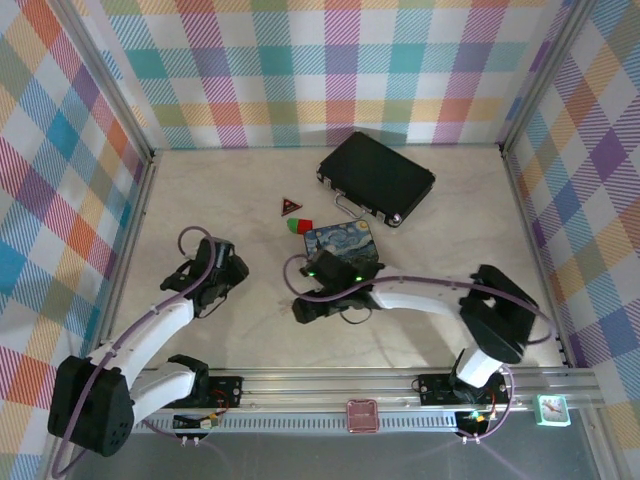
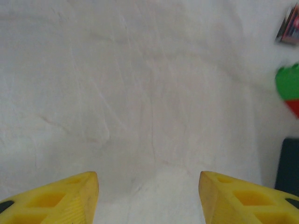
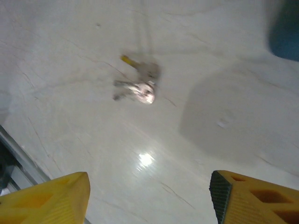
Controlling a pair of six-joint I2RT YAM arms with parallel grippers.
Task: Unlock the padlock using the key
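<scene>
Hovering open and empty, the right end effector (image 3: 149, 183) aims down at the key (image 3: 138, 87), a blurred silvery cluster lying loose on the surface (image 3: 65, 42) just ahead, probably lined up for a pick. Whether the padlock sits in that blur I cannot tell. Its arm (image 1: 420, 293) stretches low leftward beside the blue tin (image 1: 340, 245). The left end effector (image 2: 148, 181), likewise open, hangs over bare surface.

A pale, faintly veined table (image 1: 450, 250) is boxed in by pastel plaid: a back wall (image 1: 330, 70) beyond its far edge, a left wall (image 1: 60, 180) and a right wall (image 1: 590, 170) along its sides. Metal posts (image 1: 105, 75) rise from its far corners. A grooved rail (image 1: 330, 385) lines its near edge. A small glare (image 3: 145, 159) shines on its top.
</scene>
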